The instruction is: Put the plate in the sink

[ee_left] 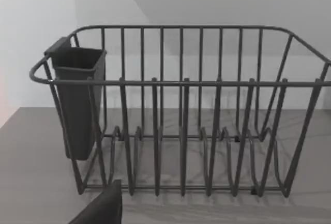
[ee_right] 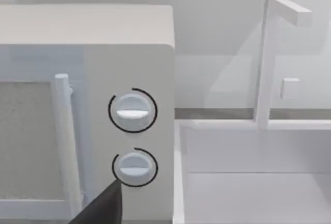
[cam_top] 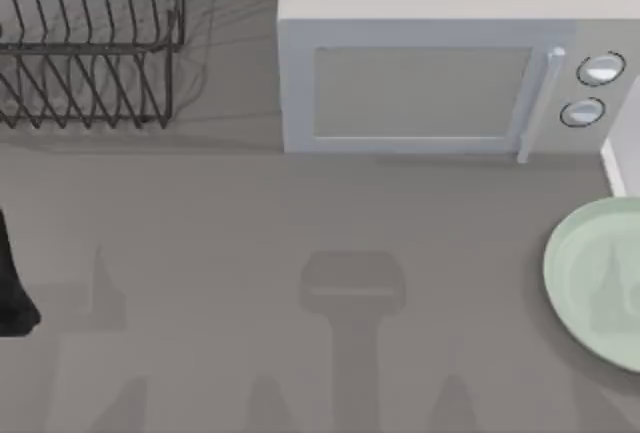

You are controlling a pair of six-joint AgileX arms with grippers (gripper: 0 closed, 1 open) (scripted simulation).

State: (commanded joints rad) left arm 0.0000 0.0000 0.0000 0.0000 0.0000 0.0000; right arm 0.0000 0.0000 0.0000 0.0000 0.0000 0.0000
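While no writing is readable, we park our left arm point(cam_top: 15, 283) at the table's left edge; the plate point(cam_top: 600, 278) lies right, near the sink point(ee_right: 248, 157). Finger spread: cannot tell.

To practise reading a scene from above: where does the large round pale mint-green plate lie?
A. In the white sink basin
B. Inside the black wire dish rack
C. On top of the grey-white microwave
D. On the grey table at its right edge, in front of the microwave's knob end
D: in the top view the large round pale mint-green plate lies flat on the grey table at the right edge, in front of the grey-white microwave, outside the black wire dish rack.
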